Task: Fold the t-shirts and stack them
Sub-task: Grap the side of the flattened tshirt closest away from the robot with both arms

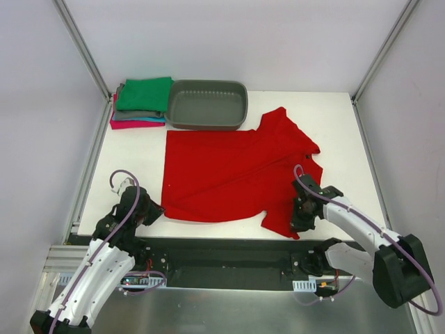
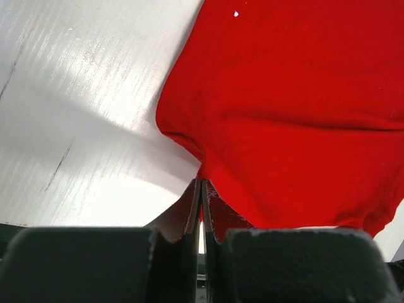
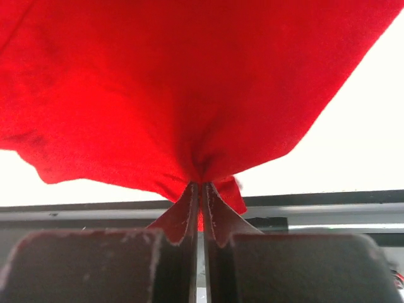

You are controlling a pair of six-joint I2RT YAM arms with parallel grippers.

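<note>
A bright red t-shirt (image 1: 229, 170) lies spread flat across the middle of the white table, one sleeve pointing toward the back right. My left gripper (image 1: 154, 211) sits at its near left corner, jaws shut on the cloth's edge; in the left wrist view the red t-shirt (image 2: 290, 113) puckers into the left gripper (image 2: 201, 183). My right gripper (image 1: 300, 221) is at the near right part of the shirt and shut on it. In the right wrist view the red t-shirt (image 3: 189, 82) bunches at the right gripper (image 3: 200, 184). A stack of folded t-shirts, green (image 1: 144, 94) on top, stands back left.
A grey oval tub (image 1: 208, 104) stands at the back, right of the folded stack and just behind the red shirt. Under the green shirt lie grey (image 1: 135, 115) and magenta (image 1: 135, 124) ones. Frame posts rise at both back corners.
</note>
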